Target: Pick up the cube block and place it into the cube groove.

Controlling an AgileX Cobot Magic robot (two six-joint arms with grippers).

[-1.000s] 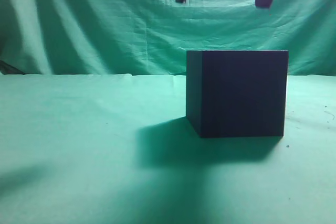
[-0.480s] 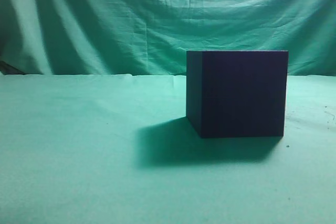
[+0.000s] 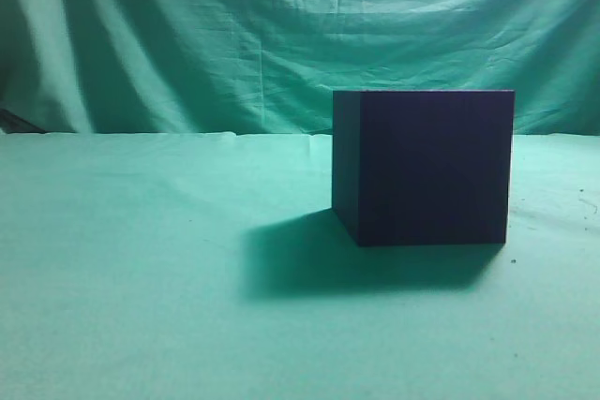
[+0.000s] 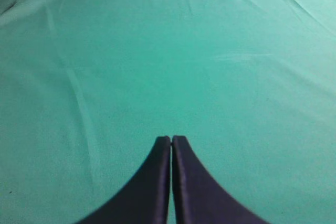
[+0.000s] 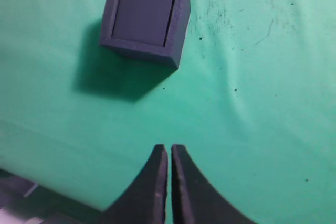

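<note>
The near-black box (image 3: 427,168) stands on the green cloth right of centre in the exterior view, where its top opening is hidden. From above in the right wrist view, the box (image 5: 181,22) shows its square cube groove. A flat purple-grey square face, the cube block (image 5: 143,15), fills the groove and sits just below the rim. My right gripper (image 5: 169,148) is shut and empty, high above the cloth and well apart from the box. My left gripper (image 4: 171,139) is shut and empty over bare cloth. Neither gripper shows in the exterior view.
Green cloth (image 3: 141,259) covers the table and hangs as a backdrop (image 3: 187,35). The table's edge and a dark strip (image 5: 31,198) show at the lower left of the right wrist view. Small dark specks (image 5: 231,19) mark the cloth right of the box.
One second ago two dark fingers hung spread apart at the top of the exterior view, above the box. They have risen out of that view. The box has not moved.
</note>
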